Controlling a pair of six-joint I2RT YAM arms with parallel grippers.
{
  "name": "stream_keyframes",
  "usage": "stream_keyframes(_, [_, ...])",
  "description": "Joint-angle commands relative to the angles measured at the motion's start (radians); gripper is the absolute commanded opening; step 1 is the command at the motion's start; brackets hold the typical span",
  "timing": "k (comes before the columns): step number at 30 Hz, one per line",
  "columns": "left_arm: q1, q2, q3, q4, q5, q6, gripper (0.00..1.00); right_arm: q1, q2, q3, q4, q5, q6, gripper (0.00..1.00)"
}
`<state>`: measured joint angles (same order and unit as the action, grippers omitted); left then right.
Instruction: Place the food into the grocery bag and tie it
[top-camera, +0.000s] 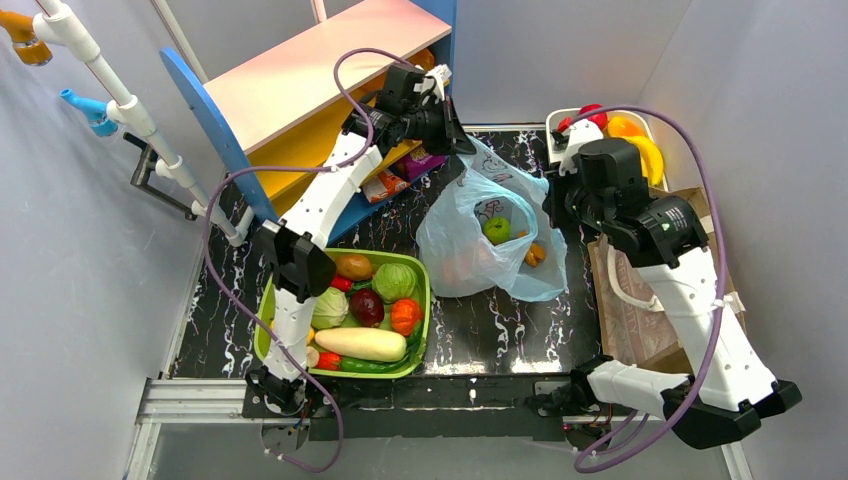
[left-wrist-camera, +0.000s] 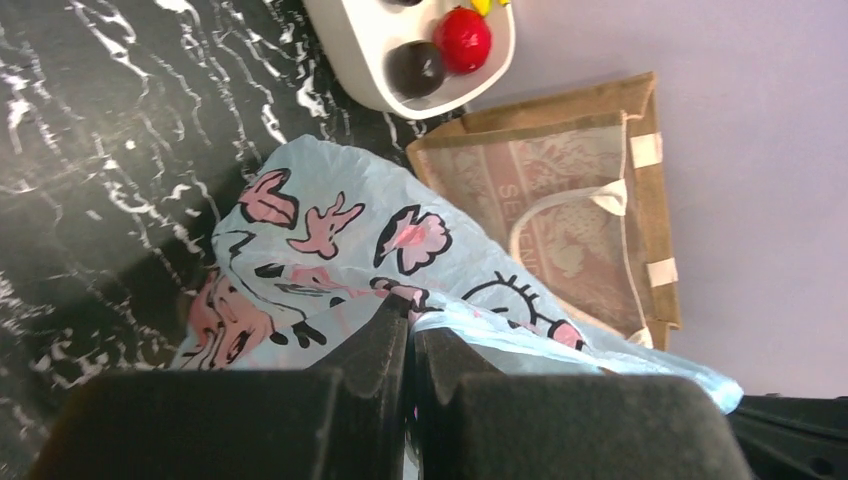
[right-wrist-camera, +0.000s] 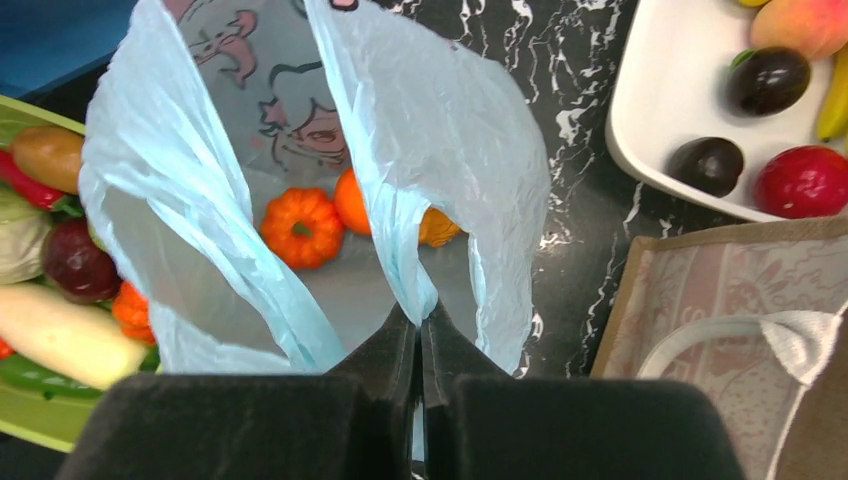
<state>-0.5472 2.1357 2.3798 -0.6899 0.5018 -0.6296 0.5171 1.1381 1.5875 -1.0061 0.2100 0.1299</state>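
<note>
Black marbled table (top-camera: 500, 330), crinkly pale-blue printed grocery bag (top-camera: 455, 245), pinched by left end effector (left-wrist-camera: 410, 318), right end effector (right-wrist-camera: 420, 320).

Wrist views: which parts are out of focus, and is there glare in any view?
Left wrist: left gripper near the lens is soft, bag sharp. Right wrist: likewise, right gripper blurred, bag crisp. Top external: even light, no strong glare.

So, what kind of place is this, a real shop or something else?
Probably a staged robot test cell, not a real shop: plain walls close around a black marbled table, a toy-like coloured shelf, and a green basket of vegetables.
</note>
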Motion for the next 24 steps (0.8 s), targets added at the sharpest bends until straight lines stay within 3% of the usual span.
stream_keyframes(1, [0.036, 0.022, 0.053, 0.111, 0.079, -0.077, 0.00, -0.003, -0.048, -0.018, -0.022, -0.059, 0.065, 0.01])
stream_keyframes(5, [0.042, 0.069, 0.090, 0.151, 0.140, -0.095, 0.01, -0.003, -0.065, -0.045, -0.007, -0.109, 0.076, 0.01])
stream_keyframes(7, [0.044, 0.066, 0.098, 0.143, 0.158, -0.084, 0.12, -0.003, -0.069, -0.051, 0.000, -0.123, 0.077, 0.01])
stream_keyframes(8, [0.044, 0.052, 0.089, 0.131, 0.151, -0.076, 0.21, -0.003, -0.069, -0.052, 0.001, -0.127, 0.077, 0.01])
stream_keyframes(10, [0.044, 0.009, 0.031, 0.130, 0.144, -0.065, 0.55, -0.003, -0.064, -0.052, 0.005, -0.132, 0.074, 0.01])
stream_keyframes(11, [0.044, -0.022, -0.010, 0.130, 0.143, -0.061, 0.65, -0.003, -0.059, -0.049, 0.007, -0.133, 0.073, 0.01])
stream_keyframes(15, [0.043, -0.115, -0.118, 0.134, 0.122, -0.045, 0.84, -0.003, -0.038, -0.037, -0.002, -0.142, 0.059, 0.01])
stream_keyframes(17, [0.041, -0.162, -0.155, 0.129, 0.097, -0.028, 0.97, -0.003, -0.028, -0.036, -0.003, -0.151, 0.056, 0.01])
stream_keyframes(24, [0.023, -0.259, -0.139, -0.018, -0.051, 0.102, 0.98, -0.003, -0.003, -0.023, -0.002, -0.217, 0.046, 0.01])
